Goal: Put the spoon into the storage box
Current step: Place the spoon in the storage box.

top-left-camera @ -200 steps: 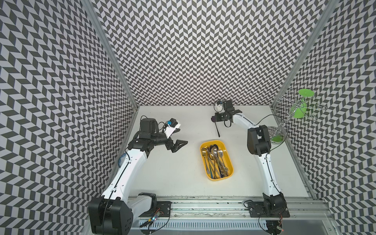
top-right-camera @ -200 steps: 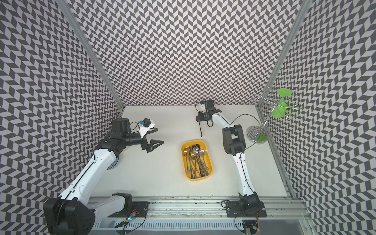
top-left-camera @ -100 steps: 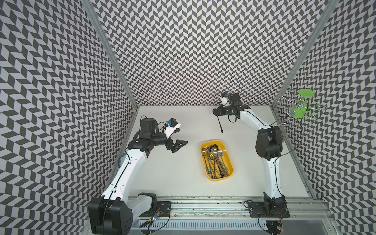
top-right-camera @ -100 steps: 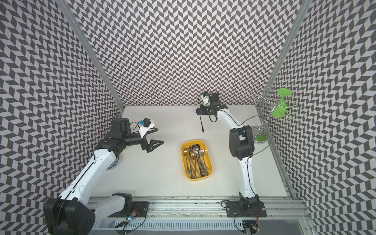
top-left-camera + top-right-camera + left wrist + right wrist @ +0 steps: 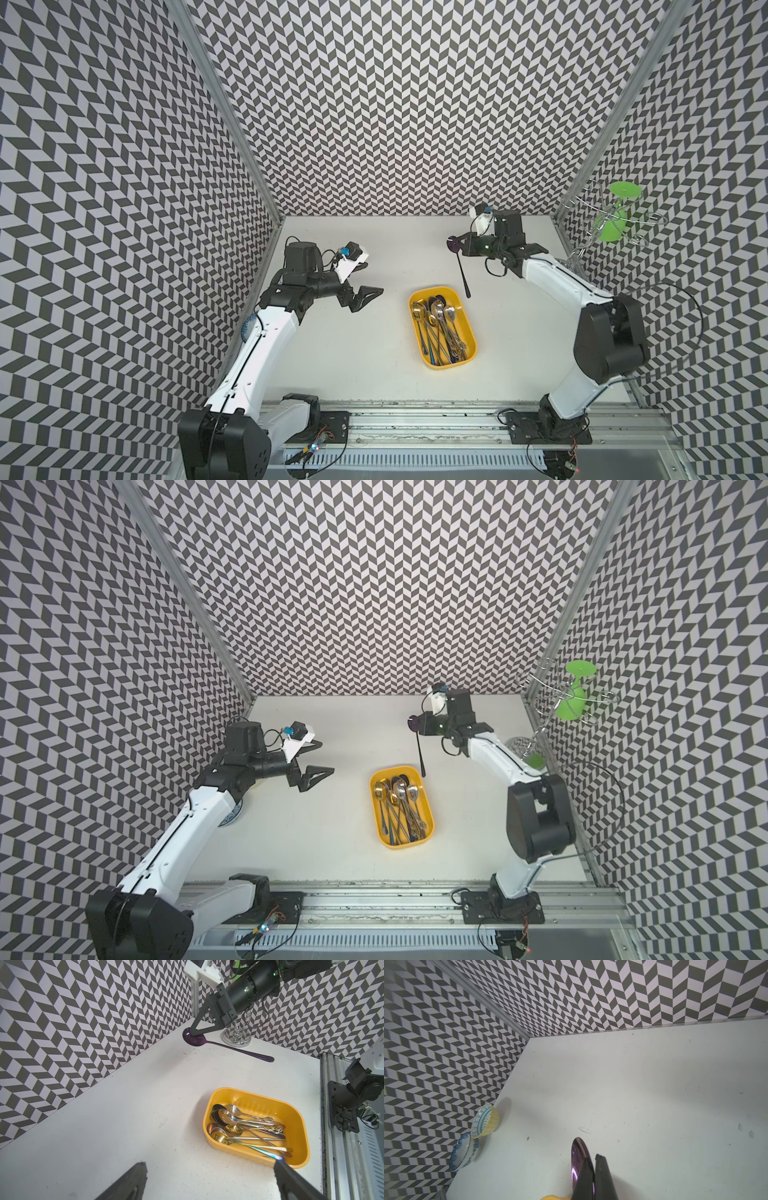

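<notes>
- Right gripper (image 5: 460,246): jaws are pinched nearly together on the bowl of the purple spoon (image 5: 462,272). The handle hangs below the fingers and slants toward the arm bases.
- In the right wrist view the bowl is seen clamped edge-on between the fingers (image 5: 602,1176).
- Whether the handle tip clears the table cannot be told; it is judged to be lifted.
- Step judged: grasp done, transfer to the box in hand, release not yet done.
- Storage box (image 5: 255,1098): sits on the table lower than the gripper and on its base side. The handle tip is seen just off the box's far corner, not yet over it.
- Next move judged: the gripper is to be brought over the box, the handle lined up with the long side, then lowered and the jaws opened.
- The box already holds a pile of metal spoons (image 5: 436,324), so the new one is expected to land on top. A low release is advised.
- Risks: the handle tip may catch the far rim, and the spoon may swivel in a grip on a curved, smooth bowl.
- Left gripper (image 5: 327,756): jaws spread wide, nothing held, well apart on the box's other side. The path is not blocked.
- Wire rack with a green cup (image 5: 615,216): behind the right arm, off the path.
- Two patterned bowls (image 5: 485,1121) lie by the opposite wall, well clear.
</notes>
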